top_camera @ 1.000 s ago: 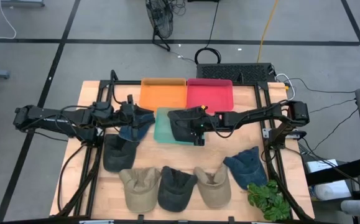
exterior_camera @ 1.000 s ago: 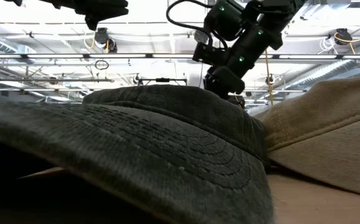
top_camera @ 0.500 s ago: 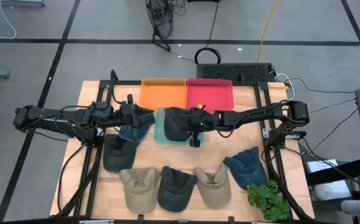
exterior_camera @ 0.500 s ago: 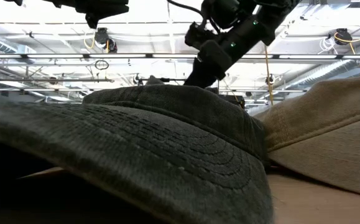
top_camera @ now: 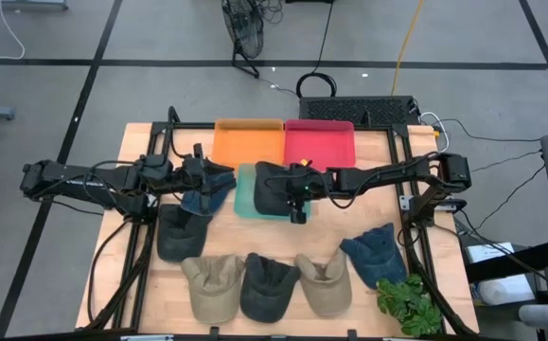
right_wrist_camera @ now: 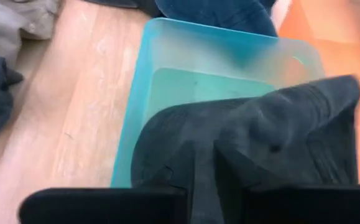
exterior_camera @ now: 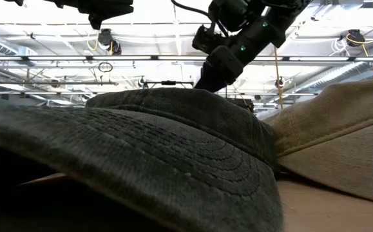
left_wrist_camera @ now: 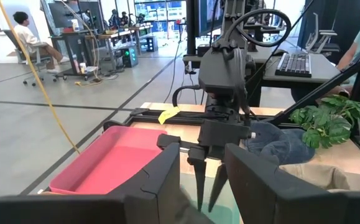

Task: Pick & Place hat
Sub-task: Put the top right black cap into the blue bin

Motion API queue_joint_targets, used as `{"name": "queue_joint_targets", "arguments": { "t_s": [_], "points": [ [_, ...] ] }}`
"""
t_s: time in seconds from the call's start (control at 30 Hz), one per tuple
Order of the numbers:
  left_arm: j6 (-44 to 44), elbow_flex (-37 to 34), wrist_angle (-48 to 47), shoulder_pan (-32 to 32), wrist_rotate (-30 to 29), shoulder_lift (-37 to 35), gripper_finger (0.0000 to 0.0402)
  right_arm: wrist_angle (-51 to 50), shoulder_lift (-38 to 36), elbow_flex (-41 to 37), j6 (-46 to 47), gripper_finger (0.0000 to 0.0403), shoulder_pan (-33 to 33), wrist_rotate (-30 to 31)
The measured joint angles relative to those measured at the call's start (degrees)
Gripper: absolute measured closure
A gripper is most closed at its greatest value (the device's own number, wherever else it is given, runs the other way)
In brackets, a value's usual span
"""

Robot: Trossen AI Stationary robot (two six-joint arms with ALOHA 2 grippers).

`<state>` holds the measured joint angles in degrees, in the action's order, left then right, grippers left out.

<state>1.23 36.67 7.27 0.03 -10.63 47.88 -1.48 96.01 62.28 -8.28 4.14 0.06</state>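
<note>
A soft, light dark hat [top_camera: 272,187] is being gripped at its crown by the right gripper [top_camera: 297,192] over the teal bin [top_camera: 244,193]; the left gripper [top_camera: 201,174] is being held released.

Green plant [top_camera: 408,300], seated person [left_wrist_camera: 25,29]

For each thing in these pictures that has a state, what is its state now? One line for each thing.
Right gripper: shut on the dark hat, above the teal tray.
Dark hat: held, hanging over the teal tray.
Teal tray: bottom bare, hat above it.
Left gripper: open, above the blue hat.
Blue hat: lying on the table beside the teal tray.
Orange tray: empty.
Pink tray: empty.
</note>
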Motion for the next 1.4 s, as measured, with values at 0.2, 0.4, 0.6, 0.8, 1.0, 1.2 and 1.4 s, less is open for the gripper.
{"name": "queue_joint_targets", "arguments": {
  "t_s": [0.2, 0.4, 0.6, 0.8, 1.0, 1.2, 1.4],
  "points": [
    [0.0, 0.0, -0.02, 0.0, 0.01, 0.0, 0.0261, 0.37, 0.0, 0.0, -0.12, 0.0309, -0.02, 2.01],
    [0.0, 0.0, -0.04, 0.0, 0.01, 0.0, 0.0261, 0.4, 0.0, 0.0, -0.02, 0.0287, 0.13, 7.64],
    [0.0, 0.0, 0.03, 0.0, 0.01, 0.0, 0.0261, 6.06, 2.4, -0.04, 0.09, 0.0297, 2.24, 7.15],
    [0.03, 0.0, 0.13, -0.01, 0.01, 0.0, 0.0261, 16.61, 6.51, -0.02, 7.92, 0.0309, 5.43, 4.01],
    [1.39, 0.0, 0.15, 0.0, -0.01, 0.0, 0.0261, 18.26, 6.99, -0.03, 15.43, 0.0308, 8.15, 0.03],
    [1.21, 0.0, 0.38, -0.01, -2.25, 0.0, 0.0261, 22.84, 10.26, -0.12, 19.27, 0.0309, 8.28, -0.27],
    [1.1, 0.0, 0.45, 0.0, -3.42, 0.0, 0.0261, 26.71, 15.31, 2.51, 20.72, 0.0309, 8.57, 1.84]
  ]
}}
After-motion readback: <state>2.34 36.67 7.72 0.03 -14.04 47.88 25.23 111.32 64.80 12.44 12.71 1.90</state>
